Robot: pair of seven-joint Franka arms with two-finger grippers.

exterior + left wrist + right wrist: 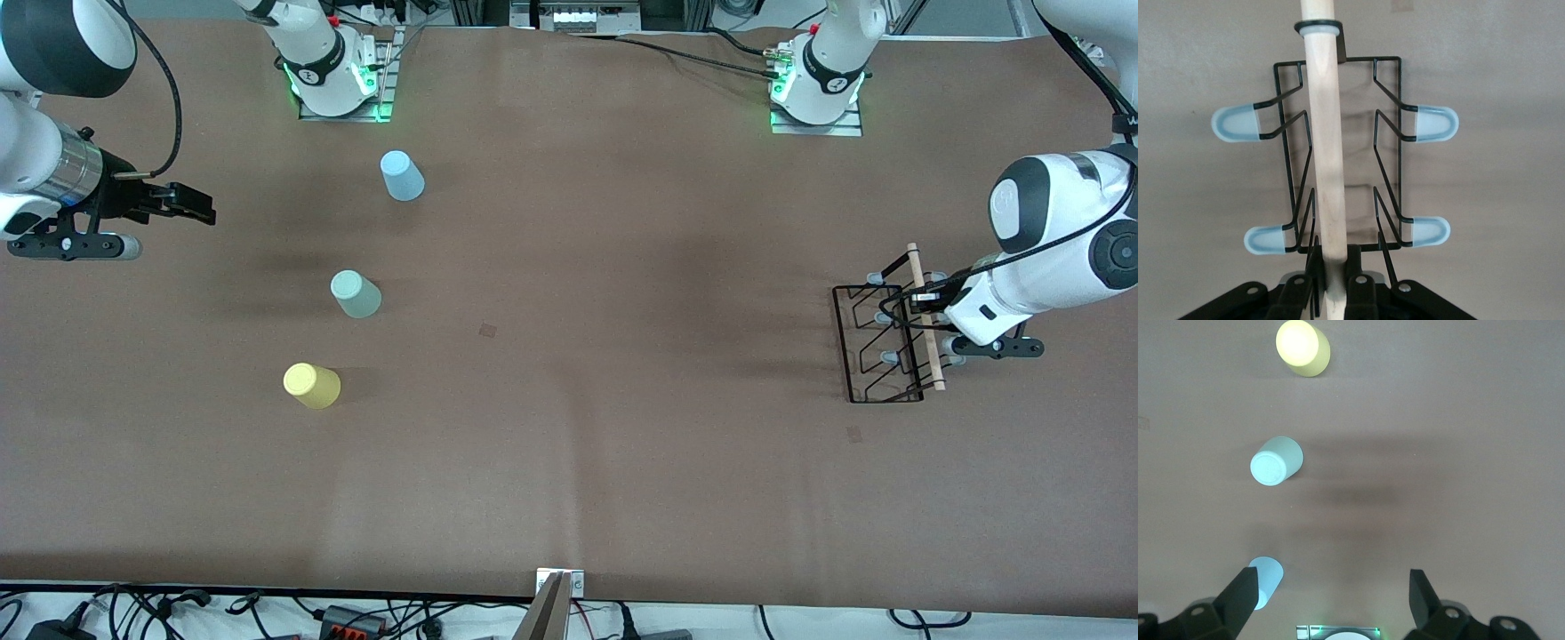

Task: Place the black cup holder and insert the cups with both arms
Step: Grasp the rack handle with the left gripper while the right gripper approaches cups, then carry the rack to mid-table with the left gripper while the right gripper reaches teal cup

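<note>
The left gripper (925,298) is clamping the wooden rod of the black cup holder (880,347), its pegs bare; the right gripper (182,203) is waiting, fingers spread, near three upturned cups (356,294).

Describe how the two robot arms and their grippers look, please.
Both arms are white with black joints, and black cables run along them. The left gripper and right gripper are black with two fingers. Green lights glow at both bases. The right arm has a metallic silver wrist ring.
</note>
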